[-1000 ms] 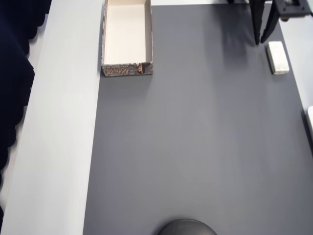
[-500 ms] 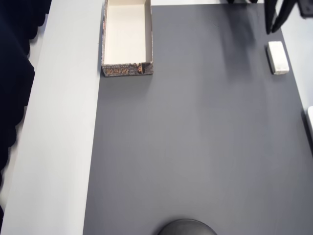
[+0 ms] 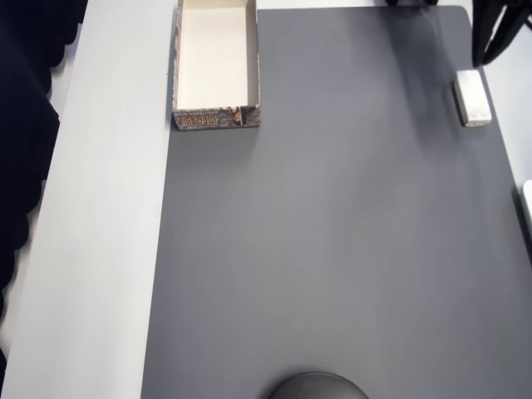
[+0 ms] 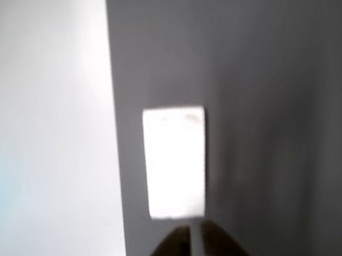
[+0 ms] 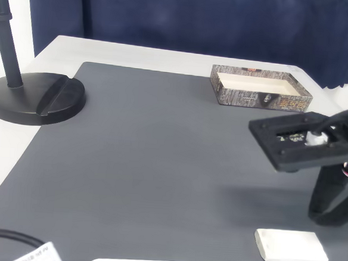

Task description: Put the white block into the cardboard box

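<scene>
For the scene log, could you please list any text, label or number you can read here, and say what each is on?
Nothing can be read for certain.
Cardboard box: brown print on the end wall, too blurred to read.
Paper slip at the fixed view's bottom edge: print too small.
White block: plain.

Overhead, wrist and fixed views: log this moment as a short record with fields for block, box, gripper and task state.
block: white block lies flat on the grey mat near its edge, untouched
box: cardboard box stands open and empty at the mat's far corner
gripper: gripper hovers just beyond one end of the block, fingers apart, holding nothing
task state: block not yet grasped; box far across the mat
</scene>
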### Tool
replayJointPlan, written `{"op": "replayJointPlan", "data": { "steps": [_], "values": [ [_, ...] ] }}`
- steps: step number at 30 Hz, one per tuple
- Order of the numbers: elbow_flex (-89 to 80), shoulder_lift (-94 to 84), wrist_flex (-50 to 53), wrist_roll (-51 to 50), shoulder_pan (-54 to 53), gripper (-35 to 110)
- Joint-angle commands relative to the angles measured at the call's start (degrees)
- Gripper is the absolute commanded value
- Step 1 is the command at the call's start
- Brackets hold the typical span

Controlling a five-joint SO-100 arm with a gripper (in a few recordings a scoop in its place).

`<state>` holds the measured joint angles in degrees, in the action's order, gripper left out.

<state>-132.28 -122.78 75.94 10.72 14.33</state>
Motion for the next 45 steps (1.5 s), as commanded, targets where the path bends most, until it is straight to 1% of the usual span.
{"op": "replayJointPlan", "data": {
  "steps": [1, 6, 10, 15, 19, 25, 28, 32, 39, 45],
  "values": [
    [9.8, 4.8, 4.5, -4.0, -0.7, -2],
    [16.0, 10.6, 10.9, -6.6, -0.6, -2],
    [16.3, 12.3, 11.1, -10.8, -0.5, -2],
    [17.0, 14.2, 10.5, -10.9, 0.1, -2],
    [19.1, 16.4, 9.1, -7.6, 0.7, -2],
    [20.7, 19.2, 9.1, 6.3, 2.5, -2],
    [21.6, 20.0, 9.1, 10.8, 2.8, -2],
    [21.6, 20.5, 9.2, 12.8, 2.7, -2],
    [21.4, 20.7, 8.2, 12.4, 2.3, -2],
    [20.5, 20.8, 6.6, 5.9, 1.6, -1]
  ]
}}
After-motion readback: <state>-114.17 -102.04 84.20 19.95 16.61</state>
